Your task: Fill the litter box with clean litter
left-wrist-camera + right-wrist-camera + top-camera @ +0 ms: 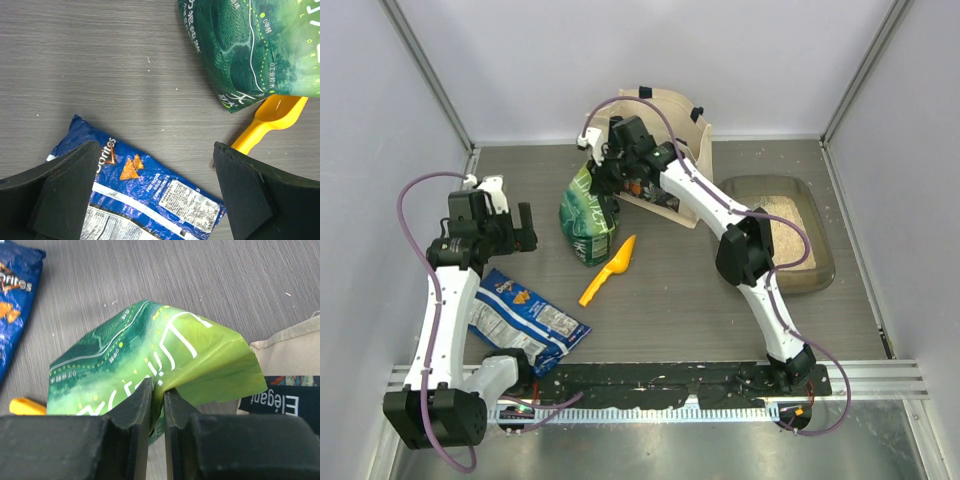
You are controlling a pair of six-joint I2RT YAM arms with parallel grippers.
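The litter box [823, 272], a grey-brown tray, lies at the right of the table with pale beige clean litter [790, 232] in it. A green-and-white pouch [586, 215] stands left of centre. My right gripper [604, 181] is at its top. In the right wrist view the right gripper [158, 389] is shut on a fold of the green pouch [150, 345] at its upper edge. My left gripper [521, 232] hovers to the left of the pouch. Seen from the left wrist, the left gripper [156, 150] is open with nothing between its fingers, above the blue snack bag [145, 195].
A yellow scoop [608, 270] lies on the table just below the pouch. The blue snack bag [527, 320] lies flat at the front left. A cream tote bag [672, 118] stands at the back, behind the right arm. Walls enclose the table on three sides.
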